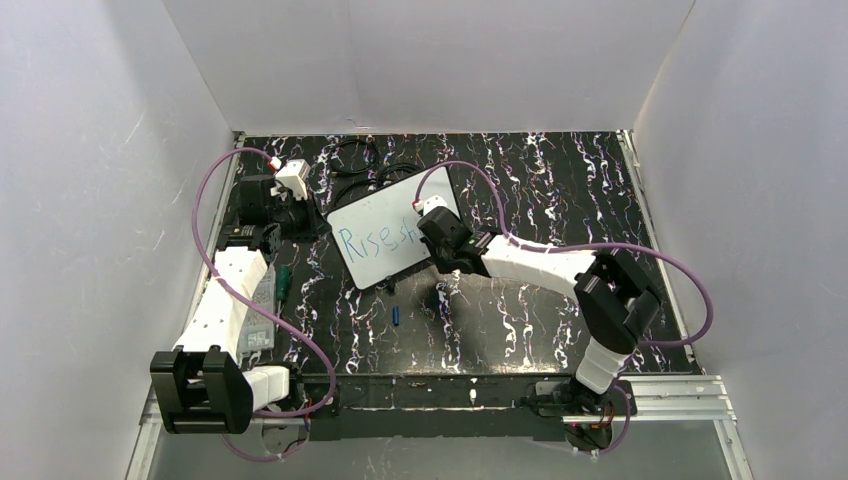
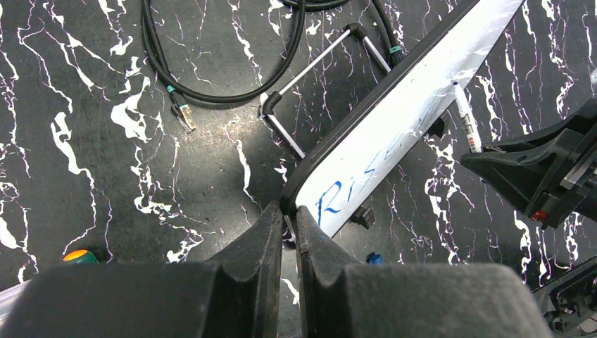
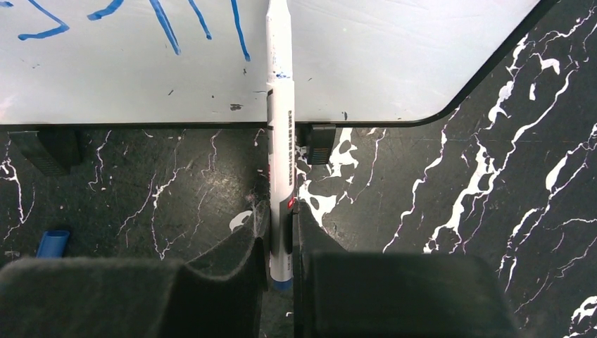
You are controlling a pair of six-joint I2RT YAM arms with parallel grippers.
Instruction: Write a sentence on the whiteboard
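The whiteboard (image 1: 385,232) leans tilted on a wire stand at mid-table. The sentence (image 1: 378,240) runs across it in blue and reads "Rise sh". In the left wrist view, my left gripper (image 2: 288,211) is shut on the whiteboard's (image 2: 401,120) dark lower corner, beside the "R" of the sentence (image 2: 352,184). My right gripper (image 3: 281,211) is shut on a white marker (image 3: 279,113), which points up across the whiteboard (image 3: 394,56) just right of the last blue strokes of the sentence (image 3: 169,24). In the left wrist view the marker (image 2: 466,121) has its tip just off the board.
A blue marker cap (image 1: 397,316) lies on the black marbled table in front of the board. Black cables (image 2: 225,88) and the wire stand (image 2: 310,70) sit behind it. A green-handled tool (image 1: 283,284) lies by the left arm. White walls enclose the table.
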